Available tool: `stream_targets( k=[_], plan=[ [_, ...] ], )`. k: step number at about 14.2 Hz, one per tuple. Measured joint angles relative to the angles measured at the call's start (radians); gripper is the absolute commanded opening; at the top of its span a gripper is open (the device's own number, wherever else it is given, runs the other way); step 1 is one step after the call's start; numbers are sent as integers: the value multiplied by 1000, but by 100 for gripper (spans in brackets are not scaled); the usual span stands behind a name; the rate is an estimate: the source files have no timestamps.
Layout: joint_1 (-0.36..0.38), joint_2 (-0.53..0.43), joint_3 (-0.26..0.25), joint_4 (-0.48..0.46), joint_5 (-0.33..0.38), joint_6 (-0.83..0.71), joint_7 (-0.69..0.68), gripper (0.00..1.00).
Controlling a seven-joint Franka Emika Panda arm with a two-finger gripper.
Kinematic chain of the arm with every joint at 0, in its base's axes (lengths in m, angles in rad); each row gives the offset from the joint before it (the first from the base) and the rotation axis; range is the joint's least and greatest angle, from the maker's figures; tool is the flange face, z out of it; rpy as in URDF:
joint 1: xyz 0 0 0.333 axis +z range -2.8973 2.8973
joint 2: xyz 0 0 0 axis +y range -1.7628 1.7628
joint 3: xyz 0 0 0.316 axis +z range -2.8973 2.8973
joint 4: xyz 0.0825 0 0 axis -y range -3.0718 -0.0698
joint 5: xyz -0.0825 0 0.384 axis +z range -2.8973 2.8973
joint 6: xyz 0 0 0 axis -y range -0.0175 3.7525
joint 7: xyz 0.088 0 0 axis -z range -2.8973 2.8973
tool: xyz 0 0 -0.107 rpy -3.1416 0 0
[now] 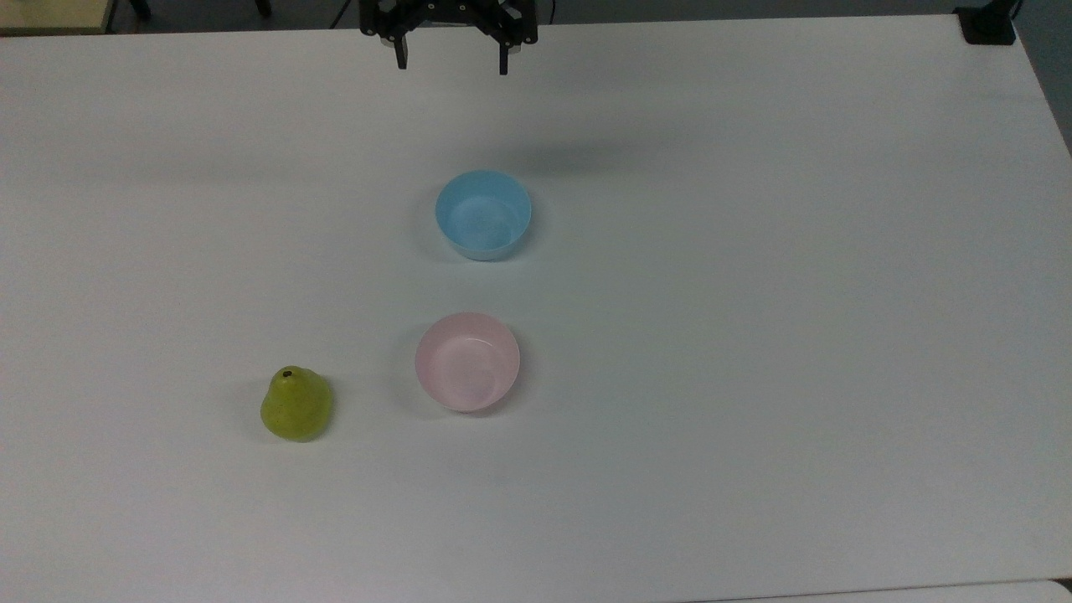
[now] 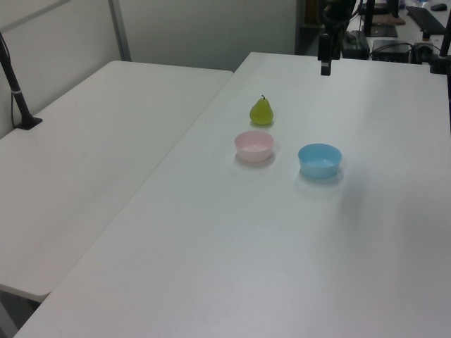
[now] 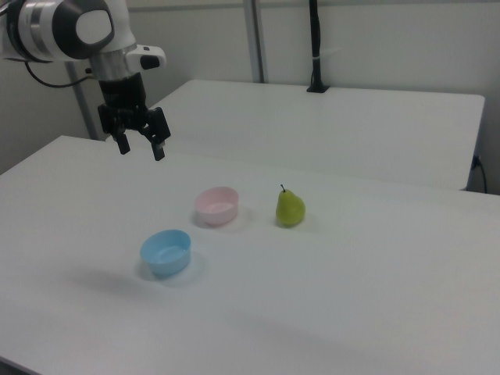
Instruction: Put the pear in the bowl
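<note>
Yellow-green speckled pear (image 1: 296, 406) (image 2: 261, 111) (image 3: 290, 208): upright on the white table (image 1: 754, 335) (image 2: 282, 267) (image 3: 351, 312), dark stem spot up top. I log it at the top view's lower left, nothing touching it.

Pale pink bowl (image 1: 467, 361) (image 2: 254, 146) (image 3: 216, 205): near the pear, on the top view's right of it, a gap between the 2. Nothing inside it that I can see.

Light blue bowl (image 1: 483, 214) (image 2: 320, 160) (image 3: 166, 251): same size approx, farther up in the top view, apart from the pink 1.

Gripper (image 1: 451, 65) (image 2: 325, 68) (image 3: 141, 149): black, 2 fingers spread wide, holding nothing. I see it hanging above the table at the top view's upper edge, well apart from pear and both bowls. In the right view it sits above and left of the bowls, on the white-and-grey arm (image 3: 70, 27).

2nd white table (image 2: 84, 169) (image 3: 328, 125): alongside the 1st, w/ a black post (image 2: 15, 88) (image 3: 316, 47) on it.
</note>
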Motion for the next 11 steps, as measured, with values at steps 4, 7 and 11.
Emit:
stream_targets(
  k=[4, 7, 11],
  plan=[
    [1, 11, 0, -1, 0, 14, 0, 100],
    [-3, 33, -2, -2, 0, 78, 0, 100],
    [-61, 109, -6, 6, 0, 224, 0, 100]
  ],
)
